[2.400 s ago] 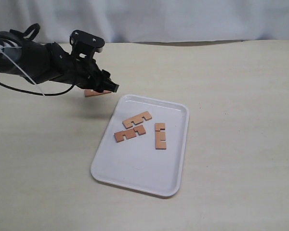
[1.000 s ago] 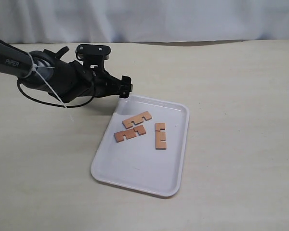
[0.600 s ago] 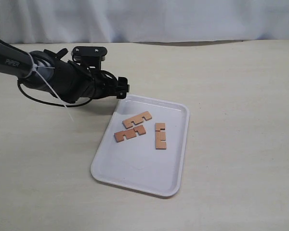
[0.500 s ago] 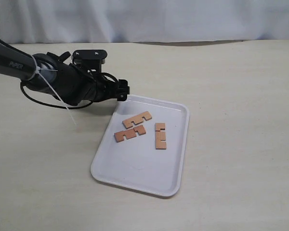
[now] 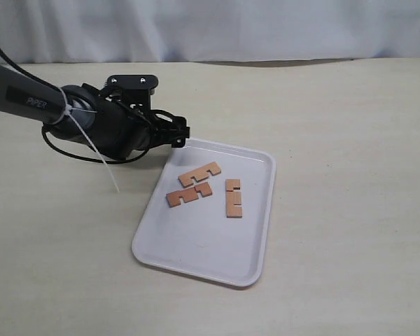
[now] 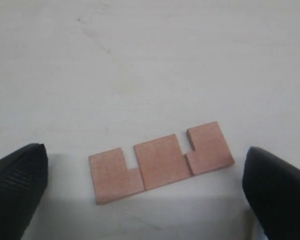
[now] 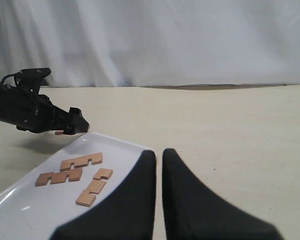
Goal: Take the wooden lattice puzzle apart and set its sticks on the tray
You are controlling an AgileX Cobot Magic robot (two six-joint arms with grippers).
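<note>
Three sticks [image 5: 199,183] lie in the tray [image 5: 196,269], the fourth stick [image 6: 160,162] flat on the counter [image 6: 140,60] nearby, ungrasped between the wide-apart jaws of the left gripper [image 5: 177,134]; the right gripper [image 7: 159,153] waits, jaws together, empty

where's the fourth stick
Left wrist view: the stick lies flat on the table inside the open left pincer. Exterior view: at the tray's upper left corner.
</note>
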